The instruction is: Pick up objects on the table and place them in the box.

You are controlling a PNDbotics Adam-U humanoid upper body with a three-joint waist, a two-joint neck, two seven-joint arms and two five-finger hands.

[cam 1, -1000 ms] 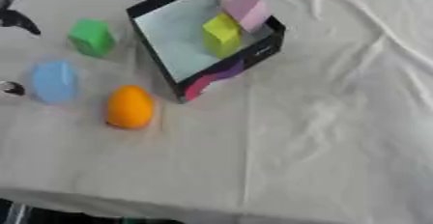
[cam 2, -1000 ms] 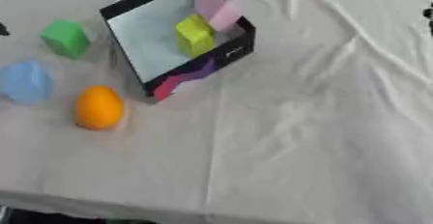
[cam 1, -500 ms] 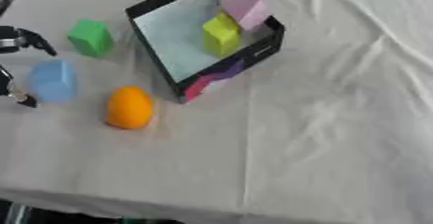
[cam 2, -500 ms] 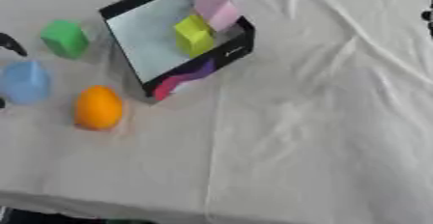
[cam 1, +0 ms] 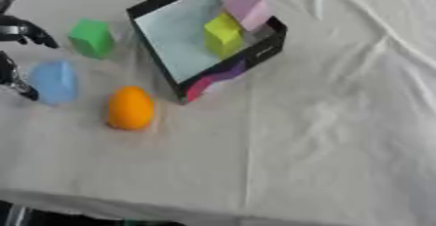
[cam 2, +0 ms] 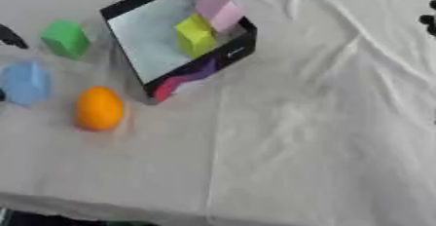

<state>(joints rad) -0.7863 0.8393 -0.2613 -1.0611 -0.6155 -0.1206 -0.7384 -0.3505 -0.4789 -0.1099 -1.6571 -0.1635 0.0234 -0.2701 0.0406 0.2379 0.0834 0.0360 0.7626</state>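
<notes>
Left hand fingers spread apart, straddling the pale blue block; next, I judge, they close on it.

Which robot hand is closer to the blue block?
The left. The left robot hand is right beside the blue block, its fingers spread on either side at the table's left edge. The right robot hand only peeks in at the far right edge, across the whole table.
</notes>
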